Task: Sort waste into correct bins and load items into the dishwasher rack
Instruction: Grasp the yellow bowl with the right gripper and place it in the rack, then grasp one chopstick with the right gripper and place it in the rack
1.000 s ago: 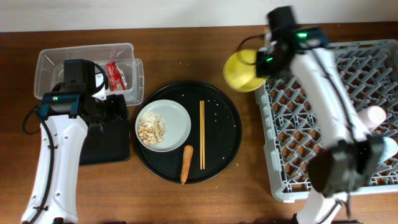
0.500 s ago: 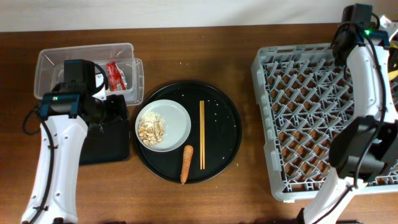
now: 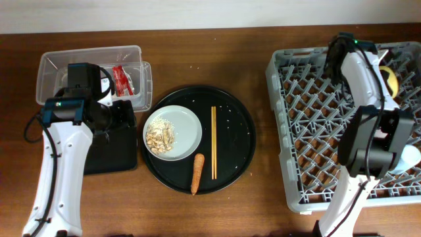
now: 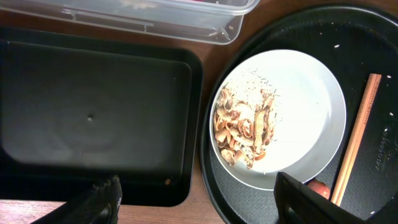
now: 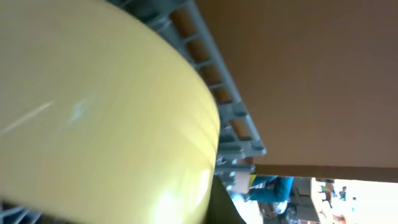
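My left gripper is open and empty, well above the gap between the shallow black rectangular tray and the white plate of beige scraps. Overhead, the red wrapper lies in the clear tub. The chopsticks and carrot lie on the round tray. My right gripper is shut on the yellow bowl over the back right of the grey rack. The bowl fills the left half of the right wrist view. The tissue is not made out.
The large round black tray sits mid-table between the bins and the rack. A pale cup shows at the rack's right edge behind my right arm. Bare wood lies along the front and back of the table.
My right arm has carried the yellow bowl from the rack's left back corner, out past the right edge, then back over the rack's back right. The left arm has not moved.
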Controlling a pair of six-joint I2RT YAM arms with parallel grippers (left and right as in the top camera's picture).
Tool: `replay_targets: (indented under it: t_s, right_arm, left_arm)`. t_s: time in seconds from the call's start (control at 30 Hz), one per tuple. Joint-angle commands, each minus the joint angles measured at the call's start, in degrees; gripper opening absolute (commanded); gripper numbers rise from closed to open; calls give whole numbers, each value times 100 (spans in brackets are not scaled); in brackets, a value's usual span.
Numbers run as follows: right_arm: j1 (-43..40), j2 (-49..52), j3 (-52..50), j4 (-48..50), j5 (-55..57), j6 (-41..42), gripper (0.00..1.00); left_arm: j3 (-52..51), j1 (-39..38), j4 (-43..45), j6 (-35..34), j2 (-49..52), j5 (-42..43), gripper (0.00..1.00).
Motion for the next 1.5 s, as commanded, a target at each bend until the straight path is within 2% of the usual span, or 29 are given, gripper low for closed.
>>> replay_targets:
  t_s: [0.0, 0.03, 0.07, 0.1, 0.13, 0.2, 0.27, 0.3, 0.33, 0.37, 0.43, 0.5, 0.57, 0.7, 0.77, 0.87, 0.97, 1.0, 1.2, 1.47]
  right_arm:
    - [-68, 48, -142, -306, -1156, 35, 5]
    - [-68, -24, -138, -415, -1370, 37, 9]
    - [-68, -149, -138, -468, -1534, 63, 19]
    - [-68, -391, -138, -527, -1735, 181, 40]
    - [-68, -542, -138, -542, -1860, 181, 51]
    - [-66, -1270, -138, -535, -2494, 133, 98]
    - [-57, -1694, -136, -354, -3624, -264, 99]
    - [-57, -1926, -136, -286, -5080, -1362, 98]
    - [-33, -2063, -138, -361, -6072, -1672, 89]
    - [83, -2140, -138, -516, -6782, -1670, 88]
    - [538, -2135, -168, -719, -7237, -1668, 88]
    - [1139, -2124, -256, -721, -7263, -1668, 88]
    - [2079, -1993, -334, -662, -7259, -1617, 88]
    - [3346, -1628, -957, 0, -7259, -710, 88]
    - [3689, -1574, -1432, 485, -7257, -479, 88]
    - [4072, -1550, -2229, 1464, -7259, -297, 88]
    - [4391, -1464, -2695, 2048, -7119, 4, 88]
    - [4463, -1397, -2747, 2044, -6787, 328, 88]
    - [4503, -1117, -2756, 2068, -6194, 743, 88]
    - [4503, -734, -2776, 2092, -6212, 741, 88]
  left_arm:
    - [15, 13, 0, -7, -50, 44, 78]
    - [15, 13, -2, -7, -50, 44, 78]
    - [15, 13, -2, -7, -50, 44, 78]
    - [15, 13, -2, -7, -50, 44, 81]
    - [15, 13, -2, -7, -50, 44, 81]
    - [15, 13, -4, -7, -50, 44, 82]
    - [15, 13, -4, -7, -50, 44, 84]
    - [15, 13, -2, -7, -50, 42, 87]
    - [15, 13, -2, -7, -50, 42, 87]
    - [15, 13, -7, -7, -50, 42, 91]
    - [15, 13, -7, -7, -50, 42, 92]
    - [15, 13, -7, -7, -50, 42, 92]
    - [15, 13, -7, -7, -50, 42, 92]
    - [15, 13, -7, -7, -50, 42, 92]
    - [15, 13, -7, -7, -50, 42, 93]
    - [15, 13, -7, -7, -50, 42, 93]
    - [15, 13, -7, -7, -50, 42, 93]
    - [15, 13, -7, -7, -50, 42, 93]
    - [15, 13, -9, -7, -50, 42, 93]
    - [15, 13, -9, -7, -50, 42, 93]
